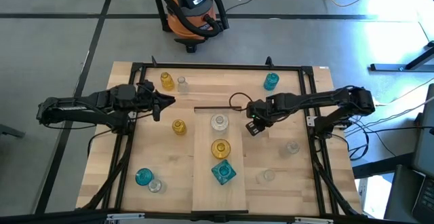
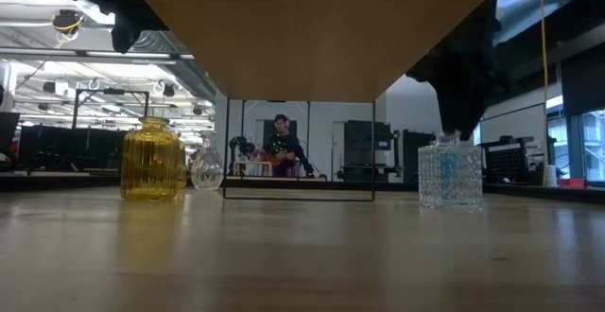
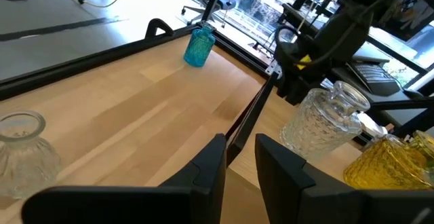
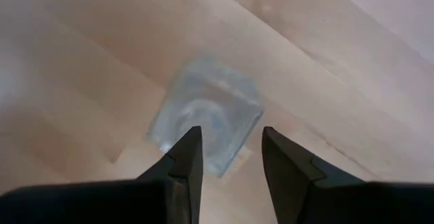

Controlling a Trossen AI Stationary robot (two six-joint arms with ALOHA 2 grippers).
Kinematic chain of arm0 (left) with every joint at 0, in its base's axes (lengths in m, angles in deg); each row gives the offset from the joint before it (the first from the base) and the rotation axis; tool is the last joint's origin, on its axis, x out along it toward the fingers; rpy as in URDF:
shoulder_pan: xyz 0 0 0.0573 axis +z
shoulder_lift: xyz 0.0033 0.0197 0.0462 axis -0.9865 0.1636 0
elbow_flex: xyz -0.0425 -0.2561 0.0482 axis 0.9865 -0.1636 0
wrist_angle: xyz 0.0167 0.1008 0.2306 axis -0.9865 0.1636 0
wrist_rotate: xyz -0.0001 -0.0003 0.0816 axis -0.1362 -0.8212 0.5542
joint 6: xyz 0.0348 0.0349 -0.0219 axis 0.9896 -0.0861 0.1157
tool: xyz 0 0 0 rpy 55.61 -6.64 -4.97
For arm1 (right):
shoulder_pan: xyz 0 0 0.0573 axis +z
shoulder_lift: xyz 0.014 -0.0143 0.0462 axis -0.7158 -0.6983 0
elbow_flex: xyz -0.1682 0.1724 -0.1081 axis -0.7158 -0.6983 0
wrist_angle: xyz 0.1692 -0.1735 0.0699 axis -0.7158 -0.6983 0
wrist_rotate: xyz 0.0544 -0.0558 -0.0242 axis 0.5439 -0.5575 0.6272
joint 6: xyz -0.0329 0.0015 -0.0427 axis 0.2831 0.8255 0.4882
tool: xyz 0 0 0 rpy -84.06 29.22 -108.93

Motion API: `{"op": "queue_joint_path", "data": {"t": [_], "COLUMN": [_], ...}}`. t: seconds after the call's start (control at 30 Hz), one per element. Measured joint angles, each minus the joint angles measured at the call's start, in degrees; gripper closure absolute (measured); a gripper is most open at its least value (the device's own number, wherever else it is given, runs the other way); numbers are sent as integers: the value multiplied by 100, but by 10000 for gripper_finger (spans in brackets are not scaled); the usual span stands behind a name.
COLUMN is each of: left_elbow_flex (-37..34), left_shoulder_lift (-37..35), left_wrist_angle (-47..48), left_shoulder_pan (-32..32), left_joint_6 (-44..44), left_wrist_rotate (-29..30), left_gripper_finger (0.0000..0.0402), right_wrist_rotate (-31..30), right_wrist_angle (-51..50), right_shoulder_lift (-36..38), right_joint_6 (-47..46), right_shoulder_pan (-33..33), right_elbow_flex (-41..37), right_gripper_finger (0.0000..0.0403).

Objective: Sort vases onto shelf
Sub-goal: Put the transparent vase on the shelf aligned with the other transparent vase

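So far three vases stand on the shelf [image 1: 203, 183]; about eight wait on the tabletop [image 1: 115, 149]. Left gripper [image 1: 163, 102] hovers, fingers slightly parted, empty. Right gripper [image 1: 254, 125], parted and empty, hangs just beside the shelf above a clear square vase [image 4: 207, 119].

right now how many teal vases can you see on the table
3. One round teal vase stands at the far right of the table, another round teal vase near the front left corner, and a square teal vase sits on the shelf. None seems hidden.
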Motion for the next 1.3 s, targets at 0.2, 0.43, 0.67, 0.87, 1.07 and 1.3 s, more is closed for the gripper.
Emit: {"op": "queue_joint_path", "data": {"t": [0.2, 0.43, 0.67, 0.87, 1.07, 1.3], "left_elbow_flex": [0, 0, 0, 0, 0, 0], "left_shoulder_lift": [0, -1, -1, -2, 0, -2], "left_wrist_angle": [0, 0, 0, 0, 4, 6], "left_shoulder_pan": [-2, 0, -1, -2, 0, 0], "left_joint_6": [0, 1, 4, 4, 7, 8], "left_wrist_rotate": [1, 18, 229, 274, 414, 417], "left_gripper_finger": [329, 329, 329, 329, 329, 329], "right_wrist_rotate": [210, 233, 133, -218, -351, -274], "right_wrist_angle": [499, -211, -1690, -2535, -3163, -3465], "right_shoulder_lift": [15, -13, -9, -289, -1223, -2075], "right_joint_6": [31, 455, 784, 417, 263, -51], "right_shoulder_pan": [0, 2, 2, 2, 7, 164], "right_elbow_flex": [-259, 389, 2230, 3946, 5443, 6310], "right_gripper_finger": [319, 395, 401, 402, 402, 403]}}
